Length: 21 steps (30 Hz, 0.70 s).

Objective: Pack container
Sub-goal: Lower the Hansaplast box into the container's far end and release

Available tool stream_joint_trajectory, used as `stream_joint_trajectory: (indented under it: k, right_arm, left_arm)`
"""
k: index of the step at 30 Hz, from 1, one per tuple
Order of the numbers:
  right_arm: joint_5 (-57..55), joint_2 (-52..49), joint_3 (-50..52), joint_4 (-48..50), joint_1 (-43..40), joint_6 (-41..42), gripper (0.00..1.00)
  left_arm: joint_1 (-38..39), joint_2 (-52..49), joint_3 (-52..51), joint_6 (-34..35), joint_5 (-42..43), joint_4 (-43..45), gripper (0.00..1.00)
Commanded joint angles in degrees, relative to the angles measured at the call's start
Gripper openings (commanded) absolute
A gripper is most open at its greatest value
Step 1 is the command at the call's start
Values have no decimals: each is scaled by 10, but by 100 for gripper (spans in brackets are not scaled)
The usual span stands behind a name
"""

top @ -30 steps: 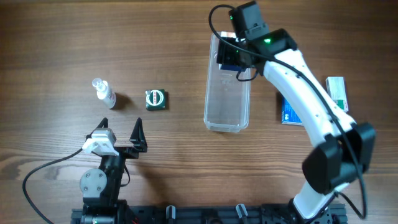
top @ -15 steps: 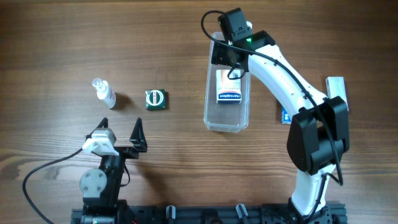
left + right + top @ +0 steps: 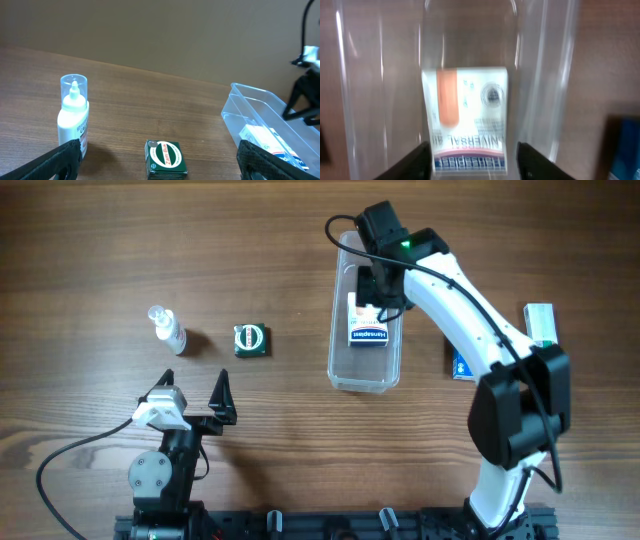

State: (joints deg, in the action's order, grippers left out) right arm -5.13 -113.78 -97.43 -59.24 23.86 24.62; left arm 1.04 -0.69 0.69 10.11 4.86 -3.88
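The container (image 3: 340, 350) is a long clear plastic bin right of the table's middle. A white and blue plaster box (image 3: 367, 328) lies flat inside it. My right gripper (image 3: 376, 288) hangs open over the bin's far half. In the right wrist view its fingers (image 3: 472, 161) straddle the box (image 3: 467, 110) from above, between the bin's walls (image 3: 542, 75). My left gripper (image 3: 192, 402) is open and empty at the near left. Its view shows the bin (image 3: 235, 112) at the right with the box (image 3: 270, 142) inside.
A small white bottle with a clear cap and a green Zam-Buk box (image 3: 250, 340) (image 3: 165, 157) stand left of the bin. A blue box (image 3: 458, 366) (image 3: 625, 150), partly behind the right arm, and a white-green box (image 3: 541, 325) lie to its right.
A second ago my right gripper held the plaster box over the bin's far end. It let it go into the bin, pulled back, then moved nearer over the box.
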Motion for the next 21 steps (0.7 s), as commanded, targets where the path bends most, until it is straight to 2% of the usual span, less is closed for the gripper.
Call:
stream_joint_trajectory:
  k: [1,2,6,14,21]
  right_arm:
    - [45,24,4,-14,3,-11,27]
    - [66,24,4,-15,3,-10,4]
    - [110,24,4,-26,7,-11,4]
    - [65,14,4,-123,43,15,4]
    - [62,0,5,-145,63,30,4]
  left_arm:
    - [-4,5,-4,-7,9,-1,100]
    - [-4,5,-4,-7,9,-1,100]
    - [-4,5,-4,-7,9,0,100]
    - [-4,5,-4,-7,9,-1,100]
    - [-4,5,-4,-7,9,-1,100]
